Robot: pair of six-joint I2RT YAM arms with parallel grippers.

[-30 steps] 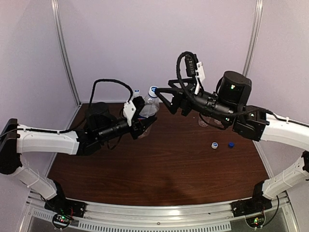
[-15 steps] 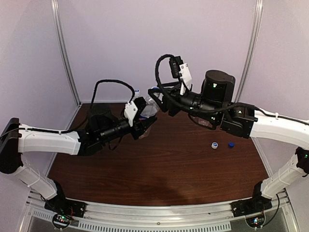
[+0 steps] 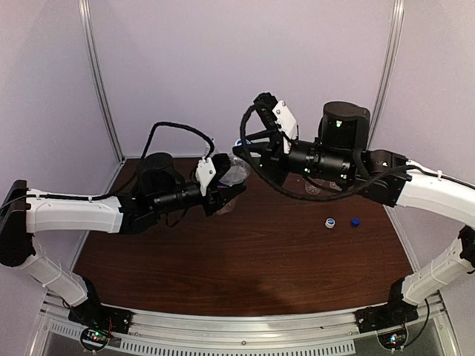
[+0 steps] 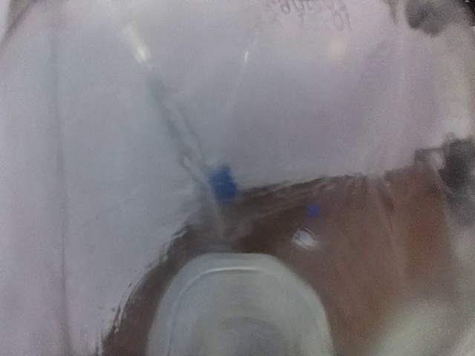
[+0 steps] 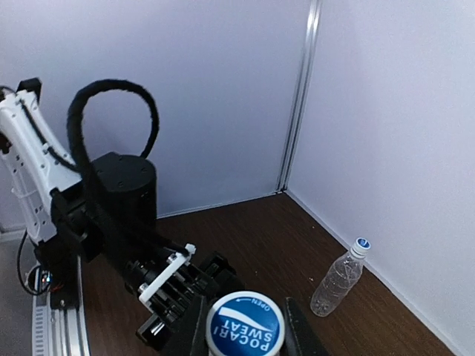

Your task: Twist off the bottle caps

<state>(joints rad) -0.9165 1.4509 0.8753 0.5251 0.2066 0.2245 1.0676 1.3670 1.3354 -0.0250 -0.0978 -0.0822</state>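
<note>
The left gripper [image 3: 227, 191] is closed narrowly around the body of a clear bottle [image 3: 236, 174], holding it tilted above the back part of the table [image 3: 245, 267], a little left of the middle. In the left wrist view this bottle fills the whole picture as a blur of clear plastic. The right gripper [image 5: 245, 338] has its fingers pressed against either side of the bottle's cap [image 5: 243, 323], a white cap whose blue centre reads POCARI SWEAT. Two loose caps lie side by side but apart on the bare table toward its right edge, one white with a blue centre [image 3: 329, 222] and one dark blue [image 3: 355, 221]. In the right wrist view a second clear bottle [image 5: 338, 279] stands upright near the back edge, its white and blue cap on
</note>
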